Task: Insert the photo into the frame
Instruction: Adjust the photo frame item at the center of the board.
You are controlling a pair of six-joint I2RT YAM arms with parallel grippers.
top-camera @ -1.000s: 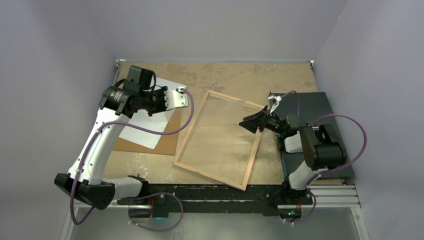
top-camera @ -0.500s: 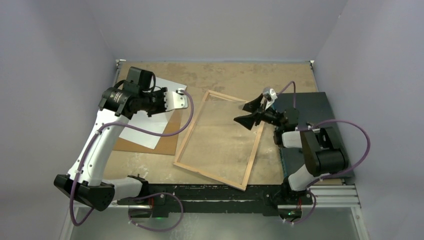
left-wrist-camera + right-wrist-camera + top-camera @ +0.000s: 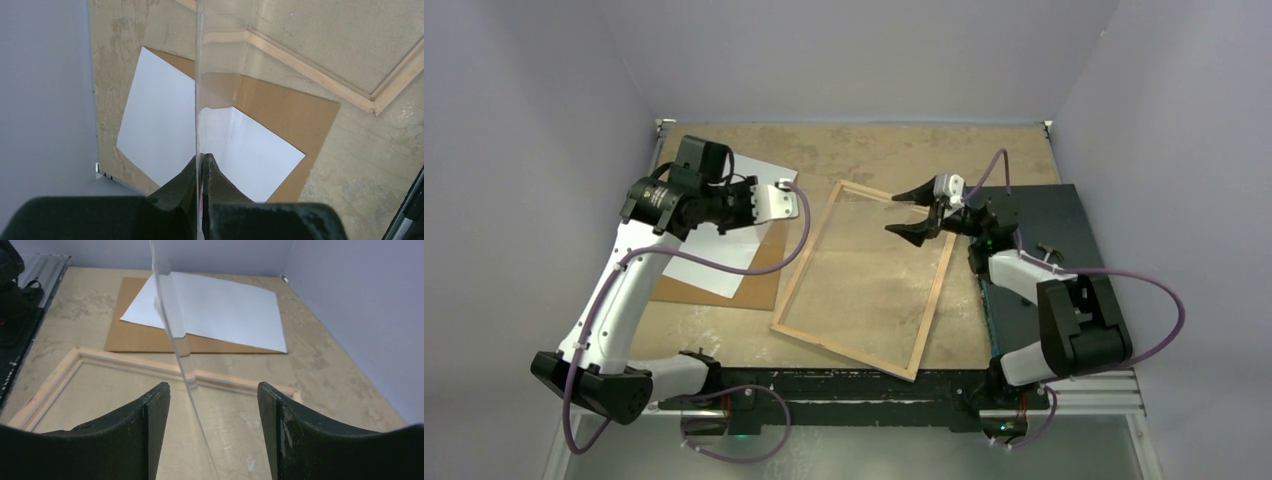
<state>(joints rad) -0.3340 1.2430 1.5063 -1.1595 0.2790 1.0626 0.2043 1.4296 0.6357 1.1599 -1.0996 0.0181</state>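
Soft even light, faint shadows; top view sharp, wrist views blurred in the near foreground

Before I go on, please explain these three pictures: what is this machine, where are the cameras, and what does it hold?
These are two robot arms bolted to a table. One picture looks down from above; two come from wrist cameras. The left gripper is shut on a clear sheet. The right gripper is open, one finger on each side of that sheet. On the table lie the frame, wood side up, and the photo, white side up, on a brown board.
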